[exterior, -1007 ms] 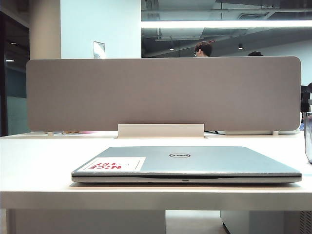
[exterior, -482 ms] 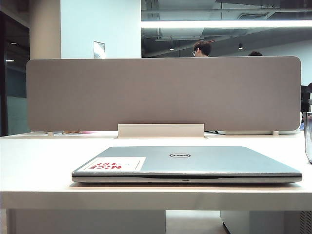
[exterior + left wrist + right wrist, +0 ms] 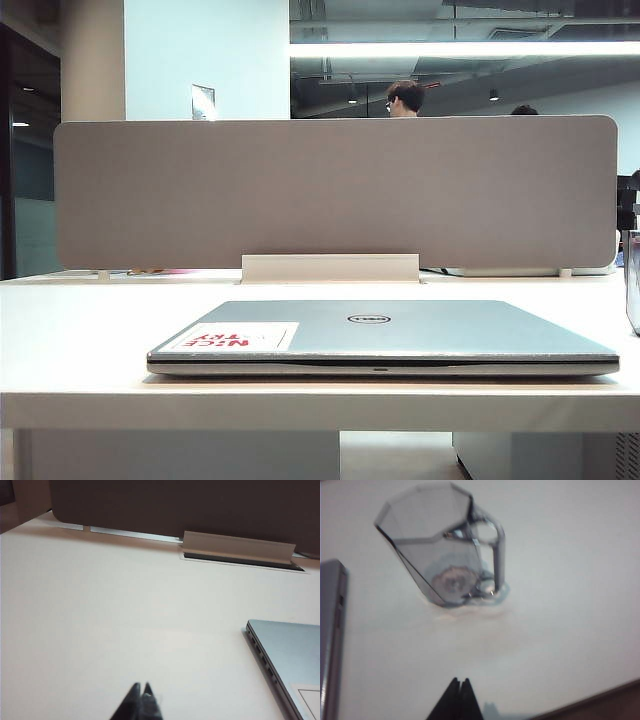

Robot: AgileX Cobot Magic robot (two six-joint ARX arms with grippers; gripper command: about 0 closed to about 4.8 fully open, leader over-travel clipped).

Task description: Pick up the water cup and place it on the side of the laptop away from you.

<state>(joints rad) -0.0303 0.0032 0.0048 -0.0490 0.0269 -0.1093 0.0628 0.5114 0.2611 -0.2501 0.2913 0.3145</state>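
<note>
Closed Dell laptop (image 3: 380,338) lying flat on the white surface (image 3: 80,330), lid up, round logo near the middle, white sticker (image 3: 238,337) with red letters at the lid's left part in the exterior view. Behind it, a raised cable flap (image 3: 330,268) and then a wide grey partition screen (image 3: 335,192) closing off the far edge of the surface. Beyond the screen, a person's head (image 3: 402,98).

Water cup (image 3: 445,545) standing upright on the surface, clear, faceted, handle turned away from the laptop; just a sliver of it visible at the right margin of the exterior view (image 3: 633,280). Apart from the laptop's edge (image 3: 332,630), bare surface between them.

Right gripper (image 3: 459,682) above the surface, short of the cup, tips pressed together, holding nothing, not touching the cup. Nothing standing between it and the cup.

Left gripper (image 3: 141,687) pressed together too, over bare surface on the other side of the laptop (image 3: 290,655), well apart from it, holding nothing. Cable flap (image 3: 235,545) and partition screen (image 3: 190,502) ahead of it.
</note>
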